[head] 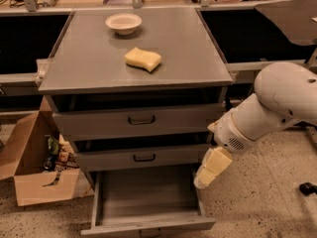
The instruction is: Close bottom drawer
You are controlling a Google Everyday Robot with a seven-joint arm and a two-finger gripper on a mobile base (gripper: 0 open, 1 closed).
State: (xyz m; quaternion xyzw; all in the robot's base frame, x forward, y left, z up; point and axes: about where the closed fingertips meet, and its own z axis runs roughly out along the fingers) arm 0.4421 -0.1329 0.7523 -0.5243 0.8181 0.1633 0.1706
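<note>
The pincer [204, 176] hangs at the lower right of the frame, pointing down and to the left from the white arm [271, 105]. Its tip is just beside the right wall of the bottom drawer [148, 225], near that drawer's rear right corner; I cannot tell whether it touches the wall. Whether the pincer is released or clenched cannot be told, and nothing shows in its grasp.

The bottom drawer sits at the bottom centre of the frame, pulled well out of the cabinet, with its flat grey tray bare and its front panel close to the lower edge of the frame. Above it, the 2 other drawer fronts, the middle drawer [143, 157] and the top drawer [141, 119], lie further back, each with a dark gap over it.

The grey surface [89, 63] on top carries a sponge [143, 59] near its centre and a bowl [123, 23] behind it, well apart from the pincer.

A cardboard box [34, 180] stands at the lower left, near the drawer's left wall. To the right of the drawer, speckled floor [257, 202] lies under the arm.
</note>
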